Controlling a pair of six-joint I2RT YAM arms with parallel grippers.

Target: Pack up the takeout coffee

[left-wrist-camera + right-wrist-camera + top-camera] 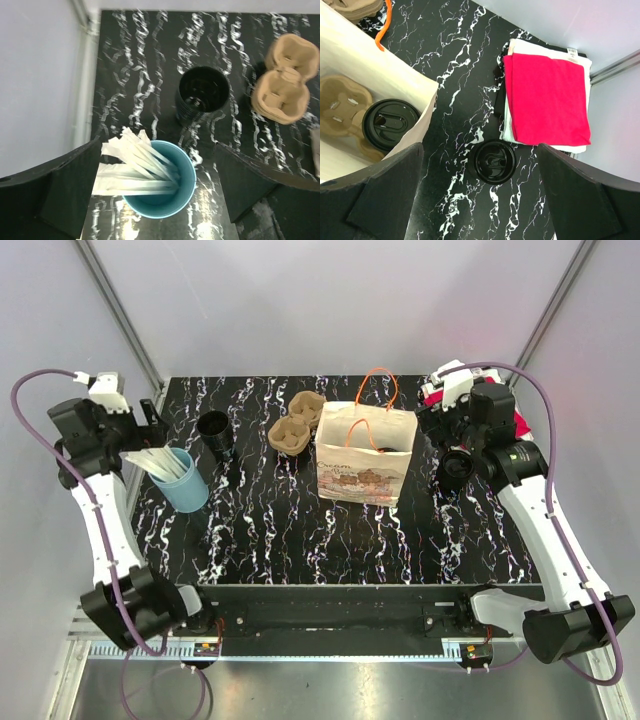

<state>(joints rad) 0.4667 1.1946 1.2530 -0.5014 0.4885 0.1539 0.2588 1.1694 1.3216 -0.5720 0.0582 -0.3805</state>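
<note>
The right hand (480, 147), wide open and empty, hovers over the lidded coffee cup (494, 161) on the table (450, 45) beside the paper bag (395, 75); it should descend centred and grip low.

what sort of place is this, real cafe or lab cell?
Likely a lab cell staged as a coffee counter: plain white enclosure walls around a black marble-patterned table, plus props, a white paper bag with orange handles and a black lidded coffee cup.
</note>
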